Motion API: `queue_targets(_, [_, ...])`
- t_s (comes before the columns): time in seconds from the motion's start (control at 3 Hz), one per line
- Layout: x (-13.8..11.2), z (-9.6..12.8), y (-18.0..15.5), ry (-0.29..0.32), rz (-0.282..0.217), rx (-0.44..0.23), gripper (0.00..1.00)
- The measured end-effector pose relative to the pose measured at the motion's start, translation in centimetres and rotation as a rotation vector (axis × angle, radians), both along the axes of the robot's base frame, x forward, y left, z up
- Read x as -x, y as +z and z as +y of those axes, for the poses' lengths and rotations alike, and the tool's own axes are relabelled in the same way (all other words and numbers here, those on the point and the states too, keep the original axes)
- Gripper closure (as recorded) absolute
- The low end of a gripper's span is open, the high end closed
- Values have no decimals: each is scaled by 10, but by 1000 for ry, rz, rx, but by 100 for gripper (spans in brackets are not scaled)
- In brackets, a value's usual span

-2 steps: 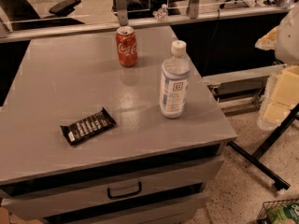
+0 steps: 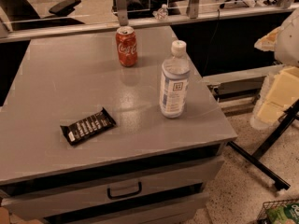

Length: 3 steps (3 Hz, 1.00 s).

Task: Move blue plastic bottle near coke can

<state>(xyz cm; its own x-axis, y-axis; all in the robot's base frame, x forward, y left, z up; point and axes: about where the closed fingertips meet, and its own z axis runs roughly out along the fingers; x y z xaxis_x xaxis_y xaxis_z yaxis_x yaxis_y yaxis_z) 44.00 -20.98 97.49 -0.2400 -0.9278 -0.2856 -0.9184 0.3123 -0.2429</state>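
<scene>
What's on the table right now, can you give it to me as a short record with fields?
bottle: blue plastic bottle, upright, right side of the table
can: coke can, upright, far edge, apart from bottle
wrapper: black snack-bar wrapper, flat, front left
hand: in view; pale arm off table at right

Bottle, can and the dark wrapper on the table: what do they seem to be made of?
The blue plastic bottle: clear bluish plastic, see-through, with a white cap and a paper-like label. The coke can: likely metal, glossy red with a silver top. The wrapper: probably shiny black film, slightly crinkled. The gripper hangs beyond the table, at the view's right edge.
</scene>
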Motion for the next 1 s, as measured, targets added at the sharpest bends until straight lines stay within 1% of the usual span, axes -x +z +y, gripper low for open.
queue_targets(0.33, [4, 10, -17, -93, -43, -209, 0])
queue_targets(0.67, [1, 15, -45, -142, -93, -395, 0])
queue_targets(1.0, [-19, 25, -54, -130, -211, -557, 0])
